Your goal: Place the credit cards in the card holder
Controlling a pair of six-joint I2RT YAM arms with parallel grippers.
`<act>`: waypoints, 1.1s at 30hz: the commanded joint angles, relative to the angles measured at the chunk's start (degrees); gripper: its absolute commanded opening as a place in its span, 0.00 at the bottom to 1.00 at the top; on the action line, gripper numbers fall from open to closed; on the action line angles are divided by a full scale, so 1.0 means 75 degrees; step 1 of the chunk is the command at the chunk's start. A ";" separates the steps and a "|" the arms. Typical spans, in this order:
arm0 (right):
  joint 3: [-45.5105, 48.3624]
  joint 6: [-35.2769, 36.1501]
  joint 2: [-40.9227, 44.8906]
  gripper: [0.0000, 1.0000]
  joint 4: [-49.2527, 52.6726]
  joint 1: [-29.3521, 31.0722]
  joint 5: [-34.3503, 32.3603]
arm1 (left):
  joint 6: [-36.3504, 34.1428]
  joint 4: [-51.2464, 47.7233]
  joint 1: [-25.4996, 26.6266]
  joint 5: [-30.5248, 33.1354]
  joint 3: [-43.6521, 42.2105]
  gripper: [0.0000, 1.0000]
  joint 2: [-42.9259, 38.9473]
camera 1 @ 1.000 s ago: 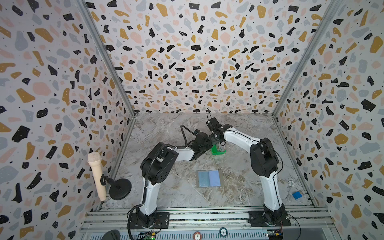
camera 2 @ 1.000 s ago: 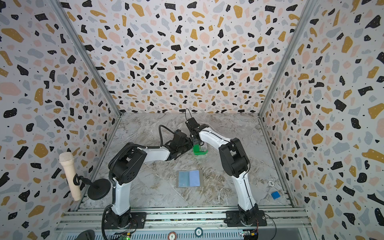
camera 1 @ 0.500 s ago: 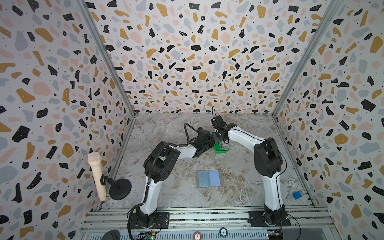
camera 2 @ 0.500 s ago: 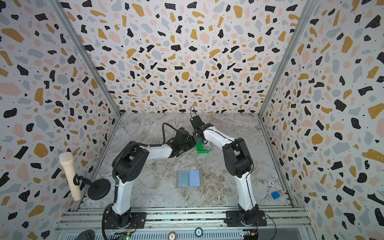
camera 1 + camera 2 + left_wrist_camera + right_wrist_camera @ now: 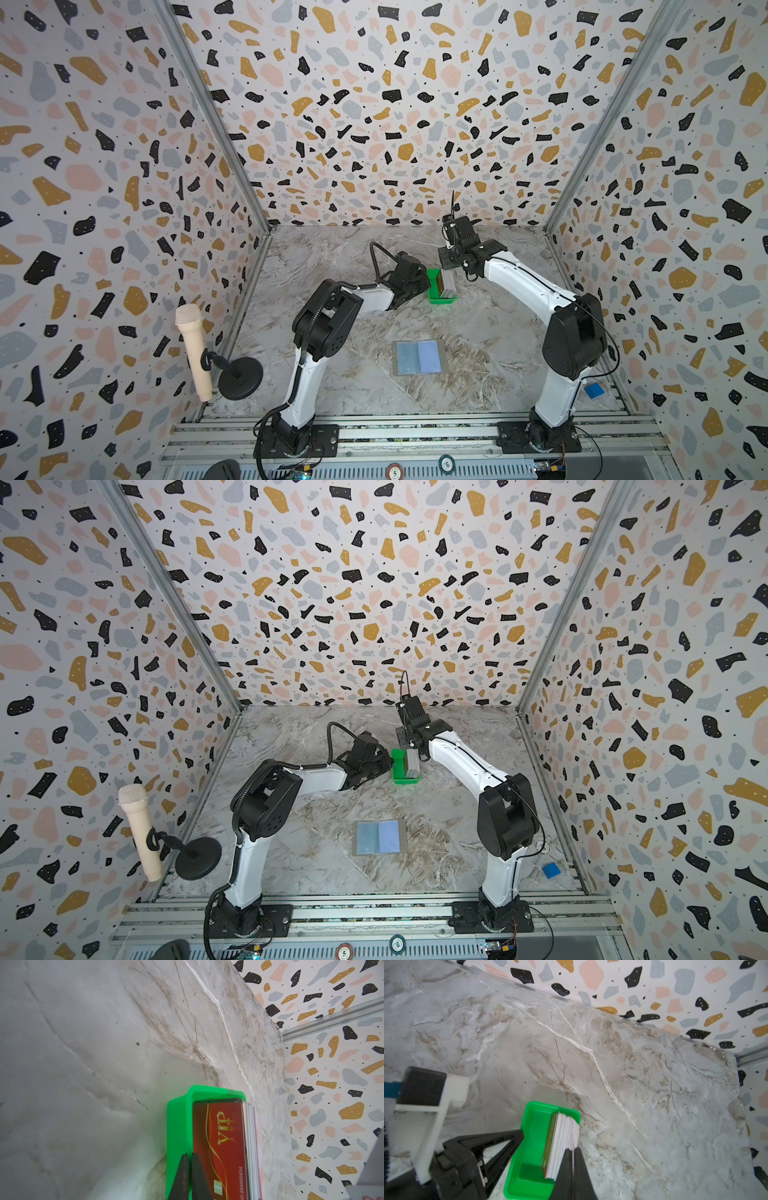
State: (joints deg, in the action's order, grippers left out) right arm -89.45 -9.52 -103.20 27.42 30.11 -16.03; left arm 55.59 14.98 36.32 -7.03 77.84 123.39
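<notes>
The credit cards (image 5: pixel 562 1140) stand on edge as a stack in a small green tray (image 5: pixel 434 276) at mid-table; a red VIP card (image 5: pixel 220 1147) faces my left wrist camera. My right gripper (image 5: pixel 573 1149) is raised well above the stack, shut on the outermost card, whose thin pale edge runs between the fingers. My left gripper (image 5: pixel 190 1155) is shut, its tips against the tray's outer wall (image 5: pixel 424 284). The card holder (image 5: pixel 419 357) lies open and flat nearer the front, two bluish panels showing, in both top views (image 5: pixel 379 837).
A beige microphone (image 5: pixel 193 353) on a black round stand sits at the front left by the wall. A small blue square (image 5: pixel 593 390) lies at the front right behind the right arm's base. Patterned walls close in three sides.
My right gripper has risen, and the green tray has shifted a little to the right. The right jaws have closed on the end card.
</notes>
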 commanded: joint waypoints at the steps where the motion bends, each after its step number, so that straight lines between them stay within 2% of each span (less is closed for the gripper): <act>1: 0.0393 -0.0166 0.0743 0.00 -0.0017 -0.0042 0.0183 | -0.0284 0.0048 -0.0060 -0.0269 0.0022 0.16 -0.0224; 10: 0.1581 -0.0418 0.2381 0.00 -0.0347 -0.0061 0.1293 | -0.0558 0.0736 -0.0118 -0.0774 -0.0930 0.24 -0.1989; 16: 0.2128 -0.0523 0.3018 0.00 -0.0680 -0.0149 0.2903 | -0.0221 0.2527 -0.0097 -0.1580 -0.2961 0.27 -0.3510; 19: 0.2304 -0.0555 0.3079 0.00 -0.0914 -0.0224 0.3064 | -0.0182 0.3097 -0.0083 -0.1726 -0.3873 0.28 -0.4022; 23: 0.2254 -0.0659 0.2846 0.00 -0.1055 -0.0494 0.3602 | 0.0088 0.3935 -0.0081 -0.2121 -0.4476 0.30 -0.4160; 25: 0.2328 -0.0787 0.2825 0.00 -0.1279 -0.0519 0.3944 | 0.0493 0.4849 -0.0084 -0.2389 -0.4718 0.31 -0.4107; 30: 0.2243 -0.0775 0.2749 0.00 -0.1384 -0.0638 0.5024 | 0.1045 0.6333 -0.0200 -0.2669 -0.4861 0.33 -0.3843; 33: 0.2459 -0.0844 0.2896 0.00 -0.1579 -0.0856 0.5993 | 0.1499 0.7526 -0.0322 -0.2890 -0.4952 0.34 -0.3537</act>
State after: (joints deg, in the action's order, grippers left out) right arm -71.92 -15.11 -82.94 17.63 24.86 20.69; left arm 62.78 57.06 34.81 -25.78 41.58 95.31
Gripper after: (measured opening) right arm 0.048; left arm 0.343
